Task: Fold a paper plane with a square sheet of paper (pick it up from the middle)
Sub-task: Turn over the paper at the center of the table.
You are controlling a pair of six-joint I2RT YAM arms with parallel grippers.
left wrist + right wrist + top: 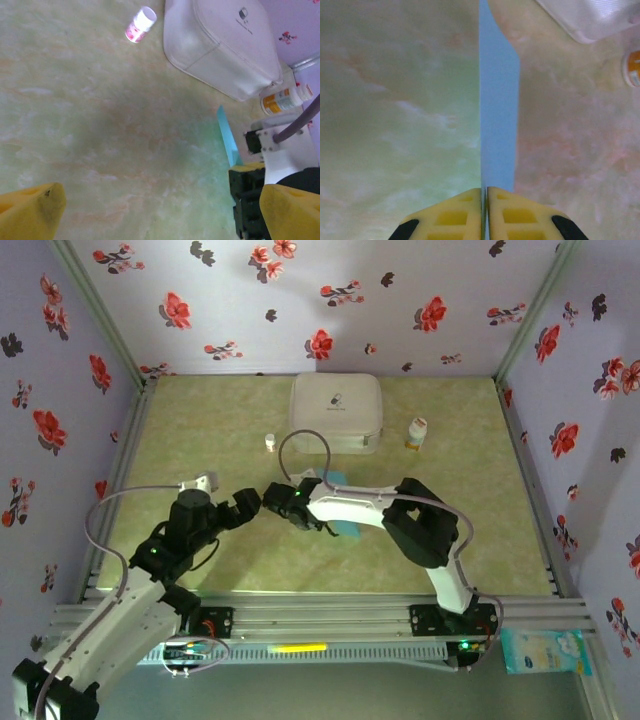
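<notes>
The table (480,540) was a pale green, marbled top. A white case (336,412) lay at its far middle, with a small white bottle (270,442) just left of it and an orange-labelled bottle (416,433) just right.

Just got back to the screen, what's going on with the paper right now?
The right pincer is closed on the blue paper, which looks folded into a narrow strip reaching away from its fingertips. This is near the middle of the table, in front of the white case. The left pincer is wide open just beside it and holds nothing. The paper is not yet a finished plane.
</notes>
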